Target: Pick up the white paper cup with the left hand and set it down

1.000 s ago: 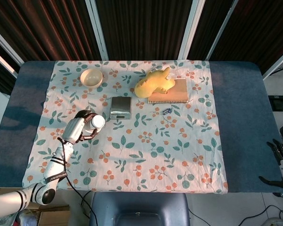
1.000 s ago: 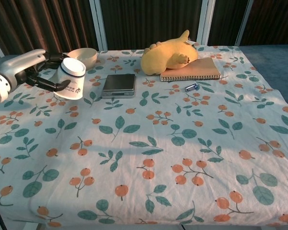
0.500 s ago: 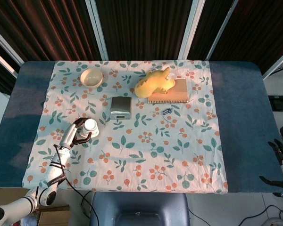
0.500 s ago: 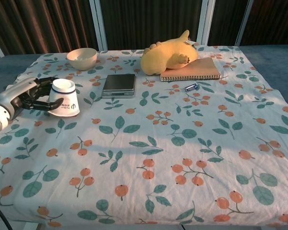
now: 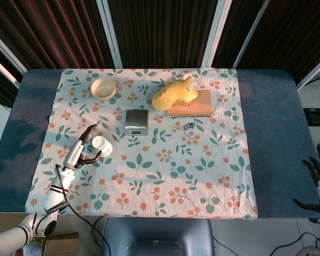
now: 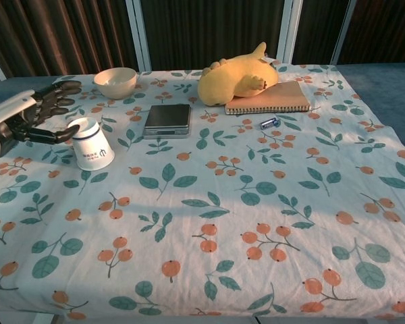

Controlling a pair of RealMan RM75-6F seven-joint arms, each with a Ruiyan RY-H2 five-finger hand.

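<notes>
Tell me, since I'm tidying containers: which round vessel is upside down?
The white paper cup beside the left hand, standing mouth-down; the beige bowl sits upright.

A blue surface [image 5: 272, 133] carries a white cloth [image 5: 165, 176] printed with leaves and orange berries. Near the cloth's left side a white paper cup [image 5: 102, 145] stands upside down. The left hand [image 5: 81, 152] lies just beside it, fingers spread, one dark fingertip close to the cup's wall; contact cannot be told. A small cream bowl [image 5: 103, 88] sits toward the far left corner. A grey scale [image 5: 136, 122] lies near the middle, a yellow plush toy [image 5: 174, 94] rests partly on a tan notebook [image 5: 194, 105], and a small battery [image 5: 189, 126] lies just in front of the notebook. The right hand [image 5: 319, 176] hangs off the surface's right edge, holding nothing.
</notes>
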